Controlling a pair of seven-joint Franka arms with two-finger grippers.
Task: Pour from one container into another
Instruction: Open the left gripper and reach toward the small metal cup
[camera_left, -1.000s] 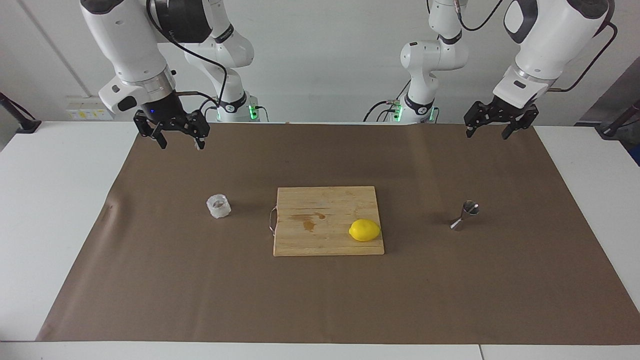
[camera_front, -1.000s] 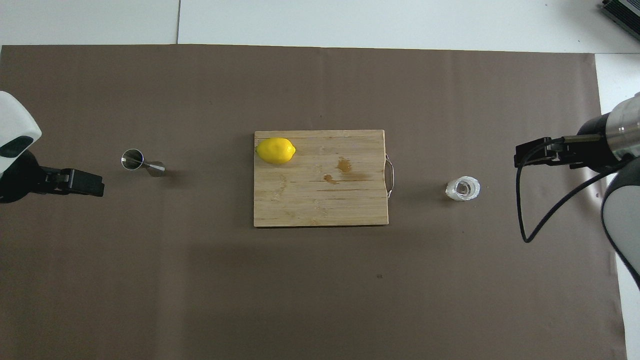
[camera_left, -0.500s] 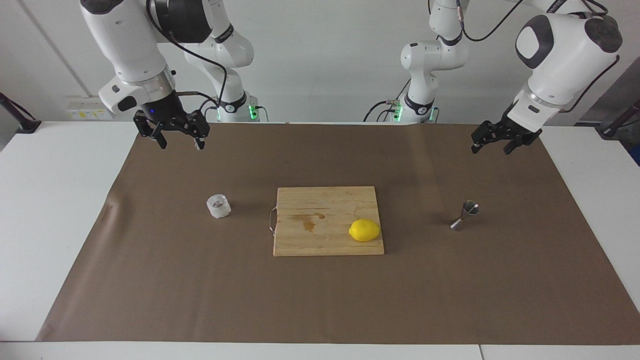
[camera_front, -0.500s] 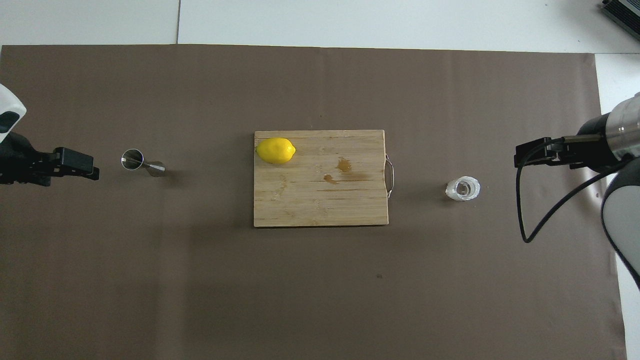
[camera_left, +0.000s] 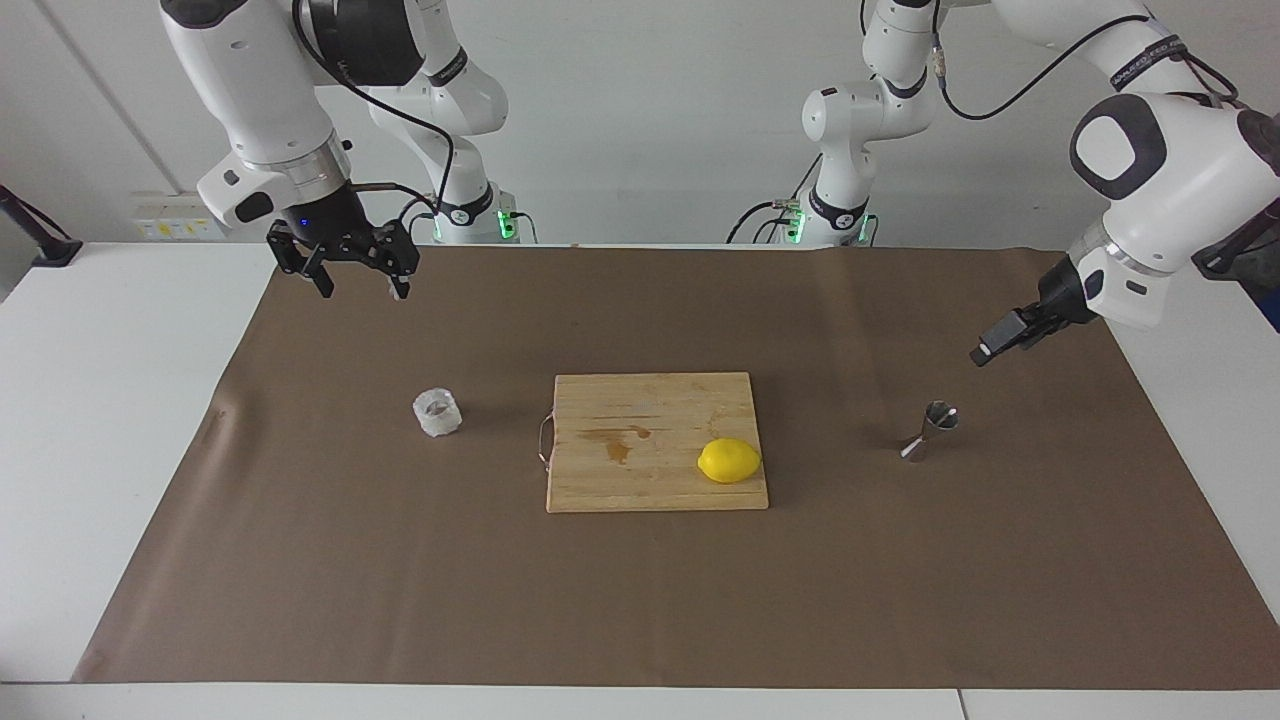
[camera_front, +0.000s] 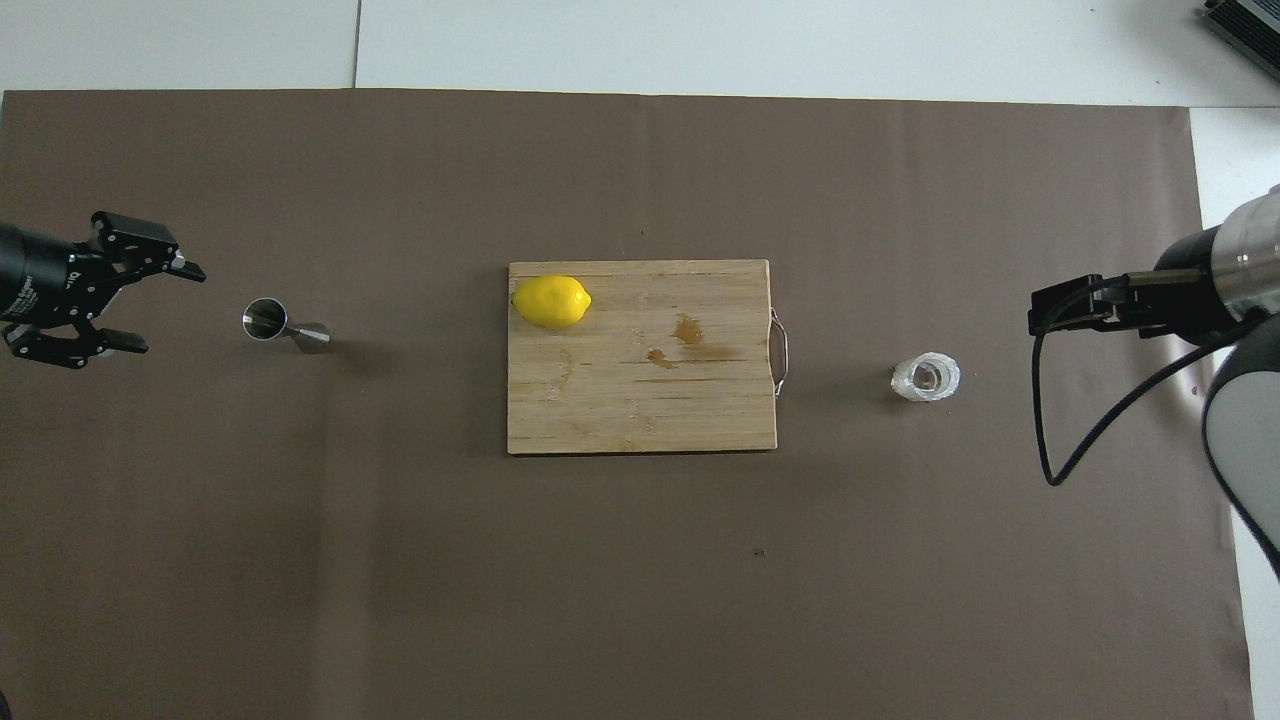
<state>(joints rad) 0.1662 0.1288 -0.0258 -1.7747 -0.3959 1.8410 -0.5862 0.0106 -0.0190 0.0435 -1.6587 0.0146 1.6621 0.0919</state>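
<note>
Cup and jigger both sit on my big brown mat (camera_left: 300, 560), well apart. Between them lies the wooden board (camera_left: 640, 400) with a yellow lemon (camera_left: 729, 461) on its corner toward the left arm's end. My right gripper (camera_left: 350, 281) waits in the air over the right arm's end of the mat, its fingers spread apart and holding nothing. My left gripper (camera_front: 150, 305) hangs just beside the jigger, fingers wide apart and holding nothing. The clear cup (camera_left: 437, 412) stands toward the right arm's end. The little steel jigger (camera_left: 928, 431) stands toward the left arm's end.
</note>
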